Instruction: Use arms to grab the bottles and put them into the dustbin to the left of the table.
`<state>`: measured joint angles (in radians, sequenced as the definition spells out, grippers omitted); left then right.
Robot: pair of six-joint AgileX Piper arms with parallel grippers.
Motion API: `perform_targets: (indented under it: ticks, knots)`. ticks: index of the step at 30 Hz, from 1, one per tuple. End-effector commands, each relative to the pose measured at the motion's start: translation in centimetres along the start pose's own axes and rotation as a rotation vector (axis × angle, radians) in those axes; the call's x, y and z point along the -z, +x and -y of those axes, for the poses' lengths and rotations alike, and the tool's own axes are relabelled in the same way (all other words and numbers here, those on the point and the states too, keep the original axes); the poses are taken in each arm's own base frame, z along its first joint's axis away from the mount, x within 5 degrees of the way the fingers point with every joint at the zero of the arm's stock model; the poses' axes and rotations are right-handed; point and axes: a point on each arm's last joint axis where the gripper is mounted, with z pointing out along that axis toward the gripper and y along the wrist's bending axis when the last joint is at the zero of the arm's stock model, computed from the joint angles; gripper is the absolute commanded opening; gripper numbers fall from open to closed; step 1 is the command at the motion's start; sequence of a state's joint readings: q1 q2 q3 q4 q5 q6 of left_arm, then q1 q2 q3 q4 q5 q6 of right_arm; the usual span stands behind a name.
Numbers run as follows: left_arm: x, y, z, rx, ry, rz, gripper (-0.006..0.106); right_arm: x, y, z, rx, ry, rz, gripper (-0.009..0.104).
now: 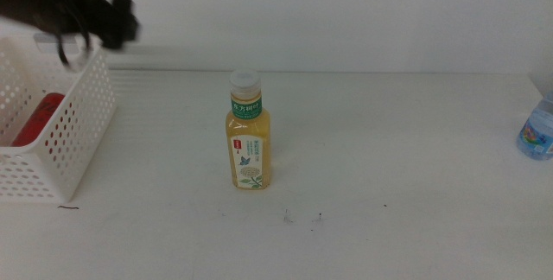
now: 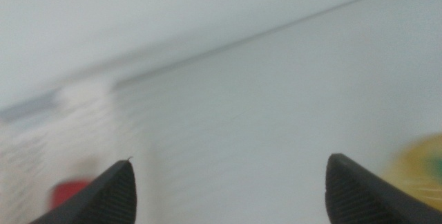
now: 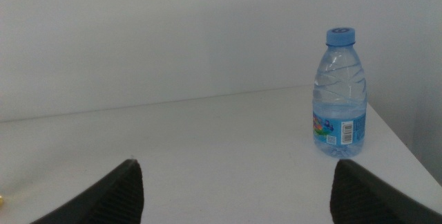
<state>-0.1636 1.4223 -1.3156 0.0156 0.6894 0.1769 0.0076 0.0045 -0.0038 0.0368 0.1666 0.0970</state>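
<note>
The left wrist view is badly smeared: only the two dark jaw tips of the left gripper read clearly, and they stand wide apart with nothing between them. Beyond them a red smudge, the can, sits low beside one jaw, and a yellow blur with a green spot, the tea bottle, is cut off at the picture's edge beside the other. The pale haze behind the red smudge is probably the basket, too blurred to be sure.

In the right wrist view the right gripper also shows its jaws spread wide and empty, well above the table. The water bottle stands upright ahead of them, blue cap on, near the table's corner and well clear of both jaws.

From the middle view, the tea bottle stands upright near the centre of the table, white cap on, touched by nothing. At the right edge the water bottle is cropped, so only part of its side shows. On the left the white basket is cut off by the frame; the red can lies inside it, partly screened by the perforated wall. Farthest back, the left gripper hangs as a dark blur above the basket's far rim, its shape hard to make out there.
</note>
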Motion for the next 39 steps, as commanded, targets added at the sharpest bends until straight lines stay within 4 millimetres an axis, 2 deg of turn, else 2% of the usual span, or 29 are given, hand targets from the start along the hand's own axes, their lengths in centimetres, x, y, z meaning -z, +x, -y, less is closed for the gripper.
perform_targets:
  ticks: [1,3,5,9,13,18,22,28,34,39]
  knots:
    - [1.5,2.2,2.8,-0.01,0.041,0.148,0.094,0.0,0.0,0.1,0.011,0.008,0.011,0.085]
    - [2.2,4.5,5.4,-0.009,0.104,0.266,0.094,0.0,0.0,0.1,0.011,0.008,0.011,0.085]
    - [2.4,6.6,7.0,0.015,0.155,0.368,0.094,0.0,0.0,0.1,0.011,0.008,0.011,0.085]
    - [1.4,11.2,9.4,0.02,0.237,0.435,0.093,0.0,0.0,0.1,0.011,0.008,0.011,0.085]
    - [0.7,14.6,10.7,0.023,0.29,0.459,0.093,0.0,0.0,0.1,0.011,0.008,0.011,0.085]
    - [-0.2,17.5,10.6,0.05,0.275,0.484,0.093,0.0,0.0,0.1,0.011,0.008,0.011,0.085]
    - [-1.2,18.7,10.7,0.067,0.268,0.491,0.093,0.0,0.0,0.1,0.011,0.008,0.011,0.085]
    - [-2.9,19.0,11.3,0.058,0.272,0.497,0.093,0.0,0.0,0.1,0.011,0.008,0.011,0.085]
    - [-5.4,18.4,12.1,0.097,0.292,0.47,0.093,0.0,0.0,0.1,0.011,0.008,0.011,0.085]
    - [-7.5,17.2,12.9,0.092,0.304,0.458,0.093,0.0,0.0,0.1,0.011,0.008,0.011,0.085]
